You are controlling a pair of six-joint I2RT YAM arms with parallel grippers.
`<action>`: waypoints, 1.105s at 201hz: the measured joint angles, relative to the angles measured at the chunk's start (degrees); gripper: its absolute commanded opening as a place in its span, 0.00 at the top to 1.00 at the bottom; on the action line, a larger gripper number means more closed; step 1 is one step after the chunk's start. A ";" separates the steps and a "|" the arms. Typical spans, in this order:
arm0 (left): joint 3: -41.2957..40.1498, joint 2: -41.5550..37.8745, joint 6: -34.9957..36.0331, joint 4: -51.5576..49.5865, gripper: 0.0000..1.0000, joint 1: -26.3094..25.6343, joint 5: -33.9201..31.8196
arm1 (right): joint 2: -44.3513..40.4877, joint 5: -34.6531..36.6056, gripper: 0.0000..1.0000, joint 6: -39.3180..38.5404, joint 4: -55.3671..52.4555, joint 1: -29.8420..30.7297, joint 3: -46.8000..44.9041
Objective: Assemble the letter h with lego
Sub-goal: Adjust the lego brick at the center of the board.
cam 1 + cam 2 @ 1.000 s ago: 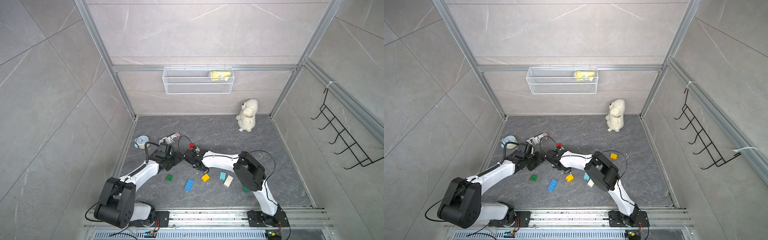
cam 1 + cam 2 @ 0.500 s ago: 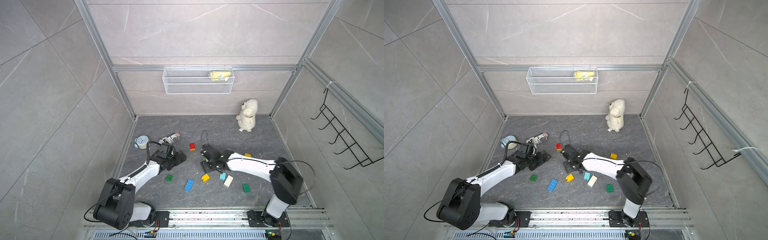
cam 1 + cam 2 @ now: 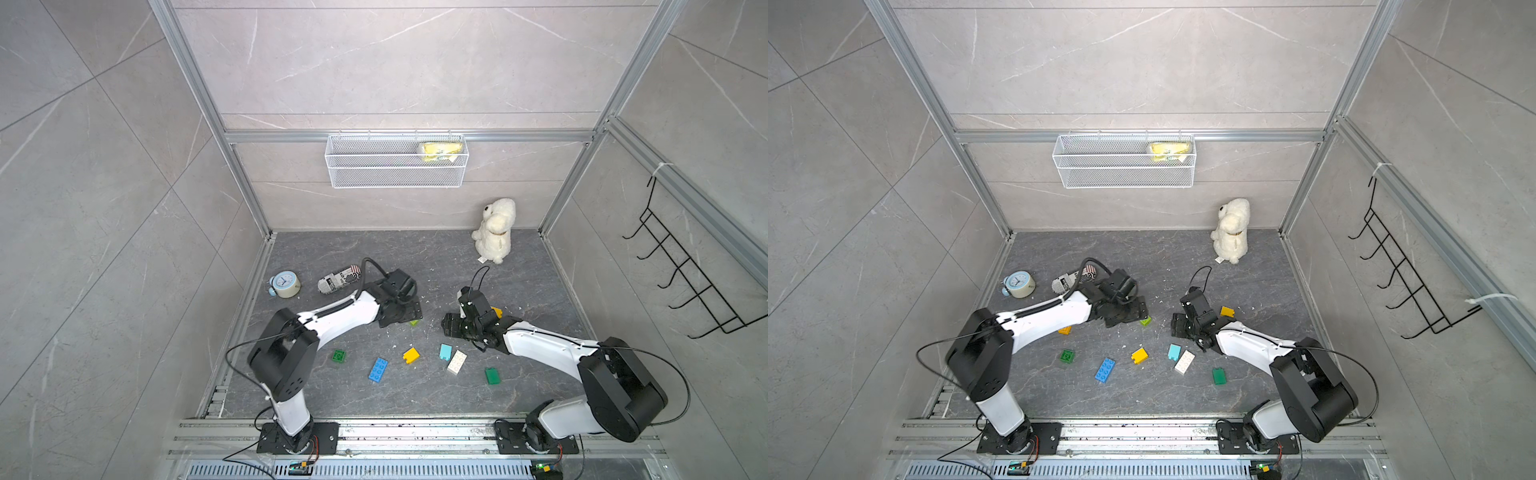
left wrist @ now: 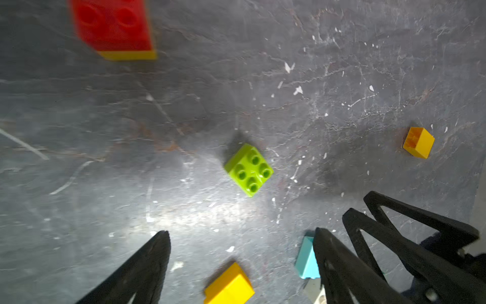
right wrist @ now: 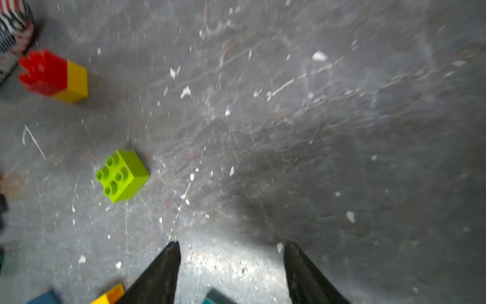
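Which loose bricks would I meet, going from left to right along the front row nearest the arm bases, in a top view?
dark green square brick → blue oblong brick → yellow brick → light blue brick → white oblong brick → green brick

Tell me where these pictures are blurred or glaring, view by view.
Left wrist view: the red-on-yellow brick stack is motion-smeared, the lime brick fairly sharp, glare on the floor. Right wrist view: blurred throughout, floor glare by the right gripper. Both top views: sharp, evenly lit.
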 measured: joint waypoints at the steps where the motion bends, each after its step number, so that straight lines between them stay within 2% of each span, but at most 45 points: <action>1: 0.31 0.22 -0.20 -0.17 0.14 -0.09 -0.11 | -0.07 0.11 0.36 0.07 0.04 0.00 0.00; 26: 7.87 7.26 -6.71 -4.57 0.16 -2.29 -2.21 | -0.87 2.91 0.37 1.81 1.57 0.02 -0.46; 76: 13.09 14.32 -16.85 -9.44 0.19 -2.21 -4.28 | -1.05 4.11 0.37 3.54 1.81 0.02 -1.68; 120: 16.50 17.59 -22.77 -11.21 0.27 -2.21 -5.49 | -1.97 4.11 0.38 4.63 1.99 0.02 -1.84; 175: 20.55 20.92 -26.08 -13.64 0.50 -2.23 -6.58 | -2.10 4.09 0.40 5.25 3.21 0.02 -1.88; 200: 23.15 22.88 -24.79 -14.69 0.57 -2.21 -6.95 | -2.12 4.09 0.41 5.53 3.23 0.02 -2.08; 222: 23.98 23.28 -21.35 -15.89 0.69 -2.14 -6.86 | -2.12 4.07 0.42 5.86 3.28 0.02 -2.10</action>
